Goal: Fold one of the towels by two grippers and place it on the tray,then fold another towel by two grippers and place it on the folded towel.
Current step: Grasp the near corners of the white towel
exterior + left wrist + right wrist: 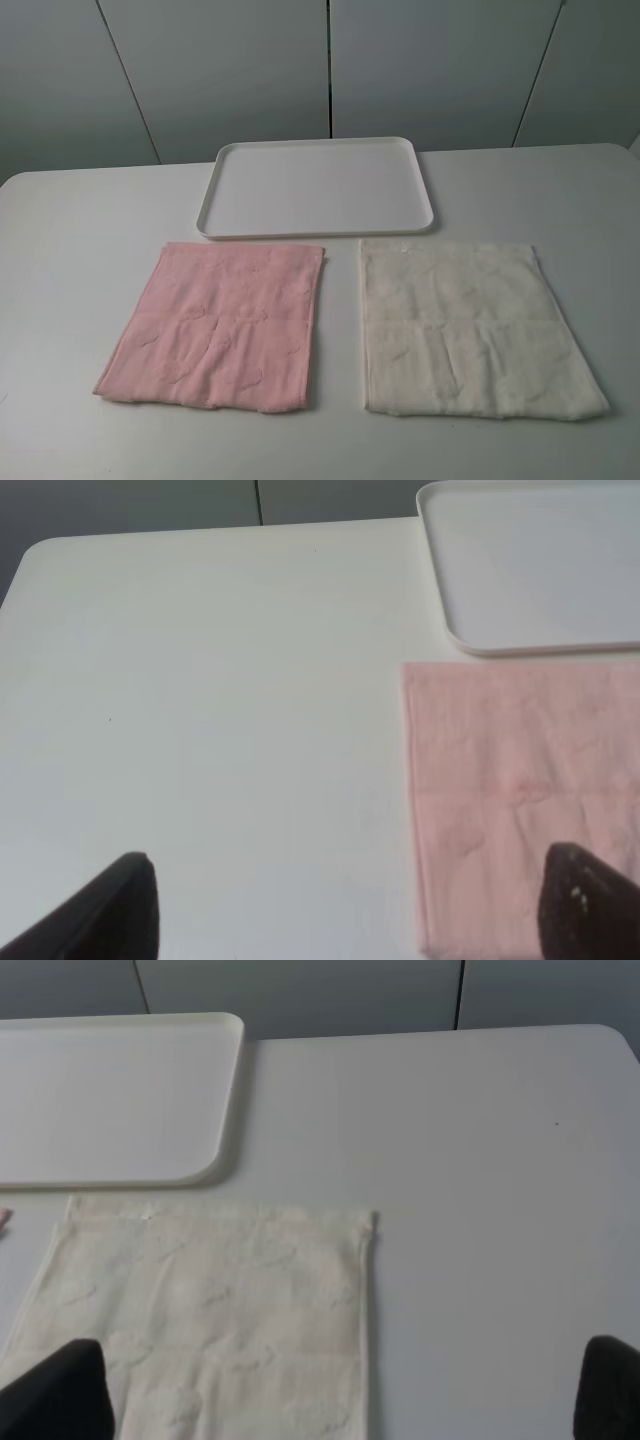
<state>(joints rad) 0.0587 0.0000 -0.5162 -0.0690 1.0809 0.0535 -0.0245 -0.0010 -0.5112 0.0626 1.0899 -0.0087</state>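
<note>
you have a white tray (212, 190) at 12 o'clock on the table (70, 260), one long side facing the towels. the pink towel (215, 325) lies spread flat at 7 o'clock in the exterior high view. its far edge is just beside the tray's near rim, not on it. the cream towel (475, 330) lies spread flat at 5 o'clock, and its far edge is likewise just beside the near rim, toward the tray's right corner. the two towels are apart, with a strip of bare table between them. each shows a faint crease across its middle and light rumpling. note that the pink one's near edge is slightly uneven.

left claw (350, 858): fingers wide apart, gripping nothing. its wrist view shows you two dark fingertips (585, 910), one over the pink towel and the other over bare table beyond that towel's outer edge. the fingertip is well above the cloth, not touching it.

right claw (345, 1345): fingers wide apart, gripping nothing. one dark fingertip (60, 1390) sits over the cream towel and the other over bare table beyond the towel's outer edge. it is well above the cloth, not touching it.
</note>
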